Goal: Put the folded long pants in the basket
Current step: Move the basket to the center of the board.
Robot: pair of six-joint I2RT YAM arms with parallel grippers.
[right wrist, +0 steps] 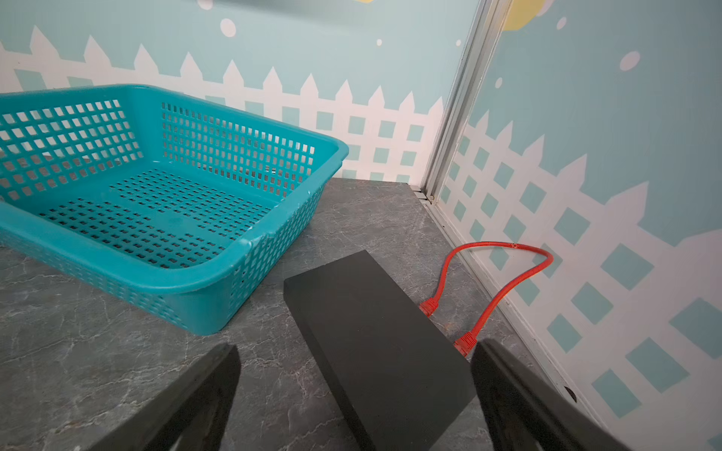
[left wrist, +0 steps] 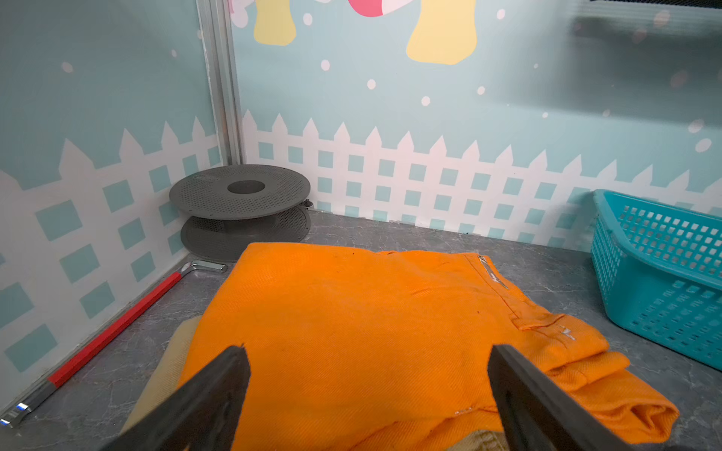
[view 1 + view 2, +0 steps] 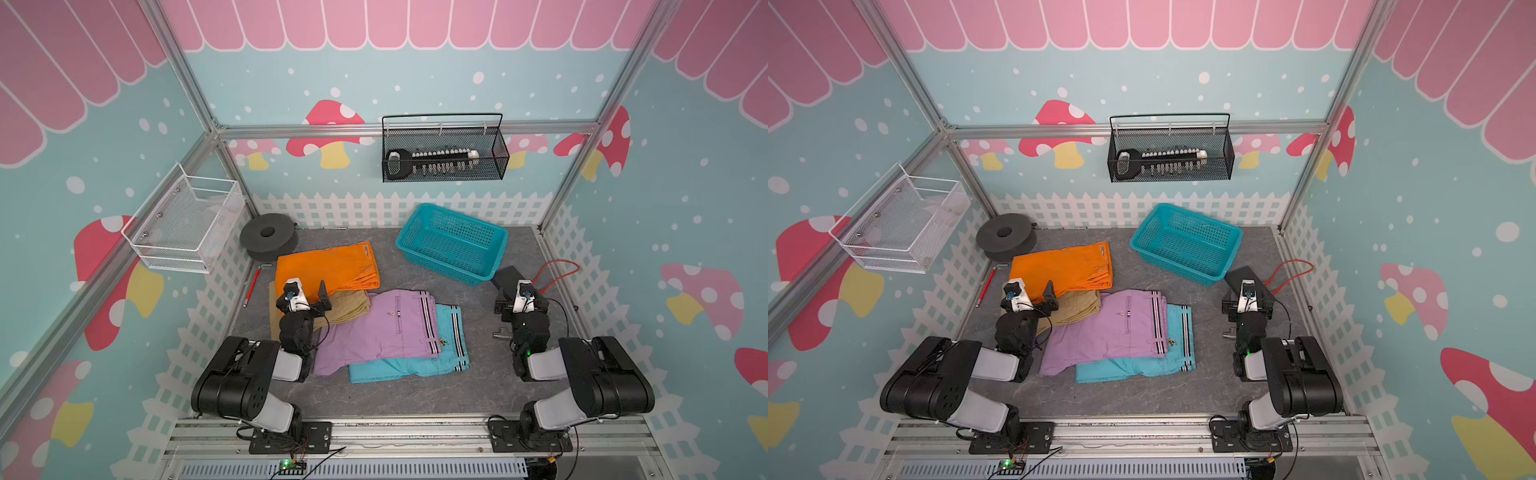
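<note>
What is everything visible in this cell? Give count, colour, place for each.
orange pants: one, orange, back left, on the khaki pair
khaki pants: one, tan, partly under the orange pair
lilac pants: one, lilac, middle, over the turquoise pair
turquoise pants: one, turquoise, partly under the lilac pair
basket: one, teal, empty, back right
black wire basket: one, black, back wall
white wire basket: one, white, left wall
spool: one, grey, back left corner
hex key: one, red, by left wall
block: one, black, beside the basket
cable: one, red, by right wall
fitting: one, silver, table's right side
left gripper: one, black, jaws open, over orange pants
right gripper: one, black, jaws open, over block
</note>
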